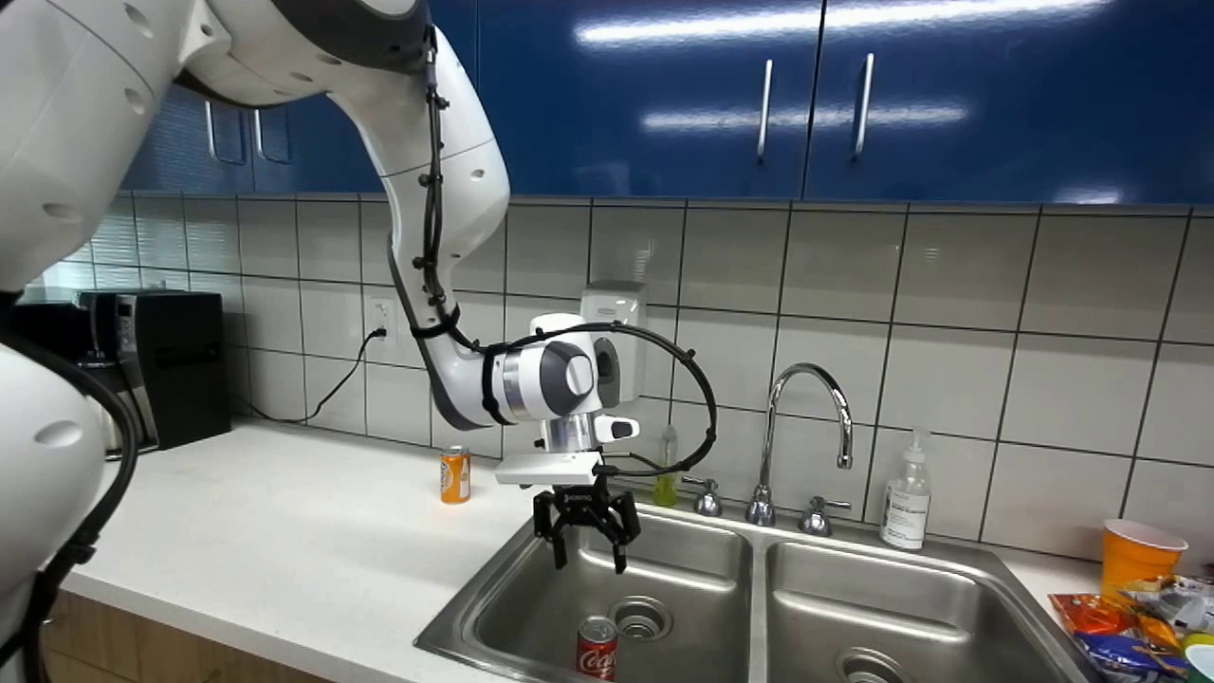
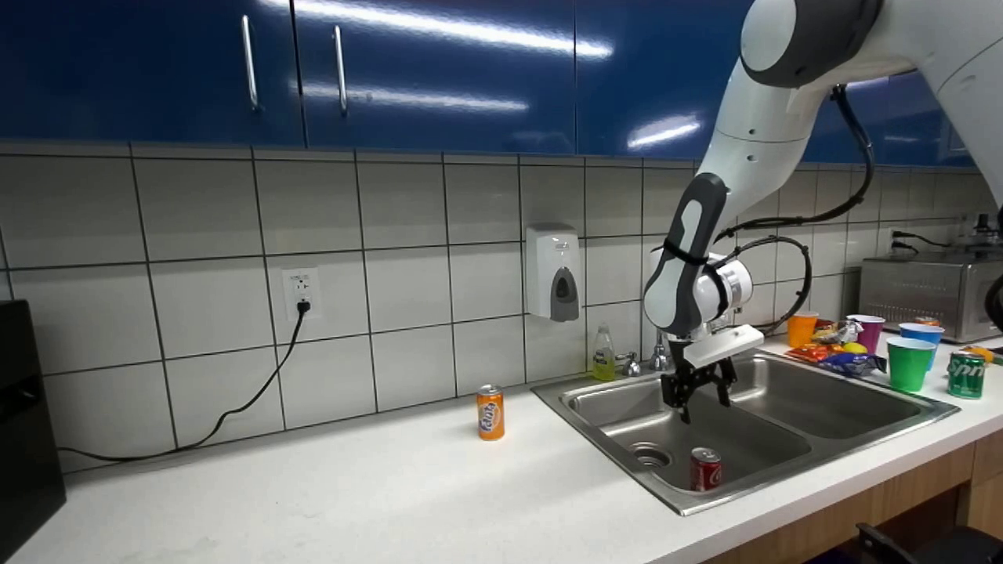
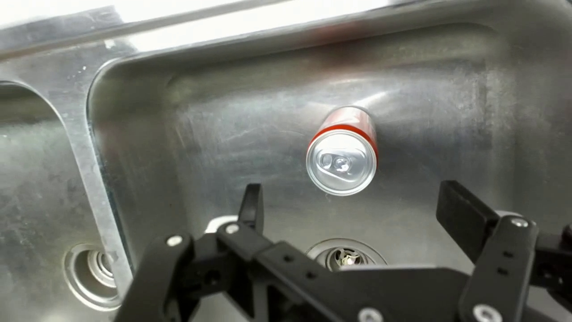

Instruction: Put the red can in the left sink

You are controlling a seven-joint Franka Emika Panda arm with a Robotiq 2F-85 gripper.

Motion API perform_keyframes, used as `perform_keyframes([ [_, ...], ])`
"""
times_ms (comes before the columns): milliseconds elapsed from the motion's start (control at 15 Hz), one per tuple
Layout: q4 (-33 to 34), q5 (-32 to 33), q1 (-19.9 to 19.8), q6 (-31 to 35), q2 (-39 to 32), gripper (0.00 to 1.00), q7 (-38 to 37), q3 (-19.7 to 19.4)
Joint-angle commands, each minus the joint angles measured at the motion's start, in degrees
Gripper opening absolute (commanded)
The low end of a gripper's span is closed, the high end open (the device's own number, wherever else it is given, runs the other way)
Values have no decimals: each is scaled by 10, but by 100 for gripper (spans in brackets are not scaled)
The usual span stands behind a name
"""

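Observation:
The red can stands upright on the floor of the left sink, beside the drain and towards the front wall. It shows in both exterior views and, silver top facing me, in the wrist view. The left sink shows in both exterior views and in the wrist view. My gripper is open and empty above this basin, in both exterior views and in the wrist view. Its fingers are spread, apart from the can and higher than it.
The right basin lies beyond the divider. The faucet, its handles, a soap bottle and a dish soap bottle stand behind. An orange can stands on the counter. Cups and snack bags lie past the sink.

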State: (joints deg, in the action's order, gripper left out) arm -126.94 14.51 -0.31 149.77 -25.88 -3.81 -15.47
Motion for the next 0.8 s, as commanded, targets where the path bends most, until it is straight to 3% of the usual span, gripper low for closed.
perform_keyframes([
  [0, -33, 25, -1, -28, 67, 100, 9, 10],
  [733, -60, 11, 0, -47, 153, 100, 45, 82],
])
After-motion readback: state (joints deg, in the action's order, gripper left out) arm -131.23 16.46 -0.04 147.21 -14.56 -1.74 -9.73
